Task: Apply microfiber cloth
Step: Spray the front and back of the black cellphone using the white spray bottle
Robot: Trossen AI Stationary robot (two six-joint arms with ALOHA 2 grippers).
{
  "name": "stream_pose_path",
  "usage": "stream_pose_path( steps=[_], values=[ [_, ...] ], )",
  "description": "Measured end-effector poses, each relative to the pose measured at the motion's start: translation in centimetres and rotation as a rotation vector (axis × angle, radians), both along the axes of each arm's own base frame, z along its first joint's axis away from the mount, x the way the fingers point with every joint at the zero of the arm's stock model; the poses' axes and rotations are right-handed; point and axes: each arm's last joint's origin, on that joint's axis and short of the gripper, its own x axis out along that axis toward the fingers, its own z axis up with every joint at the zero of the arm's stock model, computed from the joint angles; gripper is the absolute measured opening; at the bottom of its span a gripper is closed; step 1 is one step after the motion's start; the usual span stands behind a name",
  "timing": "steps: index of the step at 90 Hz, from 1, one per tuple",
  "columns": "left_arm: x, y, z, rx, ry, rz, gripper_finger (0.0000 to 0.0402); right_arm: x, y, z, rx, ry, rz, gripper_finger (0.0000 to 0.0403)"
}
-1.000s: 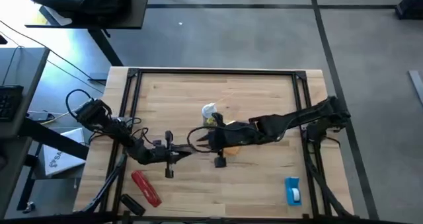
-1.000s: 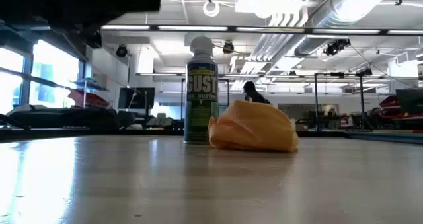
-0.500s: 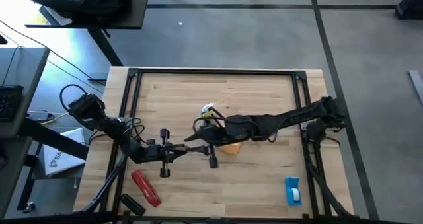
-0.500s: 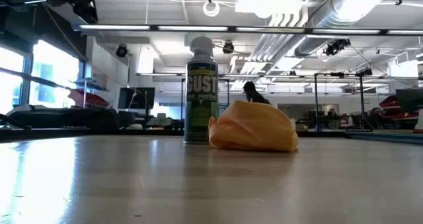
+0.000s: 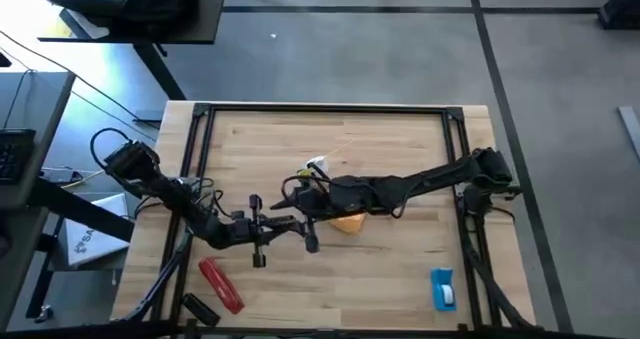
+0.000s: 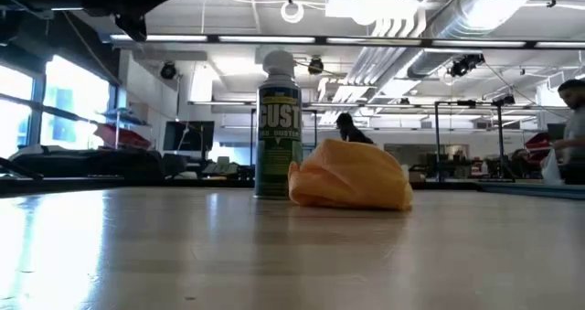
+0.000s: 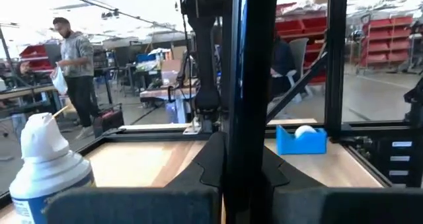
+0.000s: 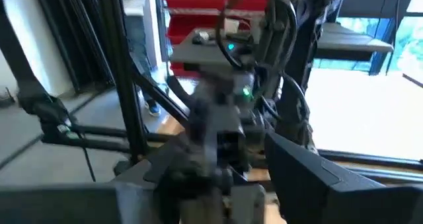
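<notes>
Near the middle of the tabletop (image 5: 400, 259) lies the microfiber cloth (image 5: 348, 222), a small orange bunched-up heap. From above, most of it is hidden under the right arm, and only one orange edge peeks out. From the low view the cloth (image 6: 350, 176) sits flat on the wood, soft and lumpy, and nothing touches it. Just beside it stands a tall spray can (image 6: 279, 127) with a white top. The can is upright, and from this side it looks very close to the cloth. The same can (image 7: 45, 166) shows in the left wrist view, and from above its white top (image 5: 316, 166) sits just beyond the cloth, toward the far edge. The right gripper (image 5: 292, 219) is stretched out well above the middle of the tabletop, past the cloth. The left gripper (image 5: 283, 225) reaches in from the left edge and meets it there, tip to tip. I cannot tell if either gripper is wide or narrow. A red tool (image 5: 221, 283) lies close to the near left corner. A blue tape holder (image 5: 443, 287) sits close to the near right corner. A person (image 7: 74, 65) stands in the room far behind the tabletop.
</notes>
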Motion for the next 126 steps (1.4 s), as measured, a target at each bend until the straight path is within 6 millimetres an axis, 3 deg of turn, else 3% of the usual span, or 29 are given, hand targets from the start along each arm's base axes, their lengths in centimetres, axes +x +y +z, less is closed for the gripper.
stream_pose_path(
  steps=[85, 107, 126],
  values=[
    [-0.5, -0.4, 0.7, -0.004, -0.056, 0.006, 0.001, -0.2, 0.4, 1.7, -0.02, -0.147, 0.029, 0.0067],
    [-0.5, -0.4, 0.7, -0.007, -0.057, 0.005, 0.001, -0.2, 0.4, 1.7, -0.021, -0.145, 0.029, 0.001],
    [-0.7, -0.4, 0.8, -0.027, -0.049, 0.041, 0.0027, -0.2, 0.4, 1.6, -0.032, -0.14, 0.022, 0.0006]
  ],
)
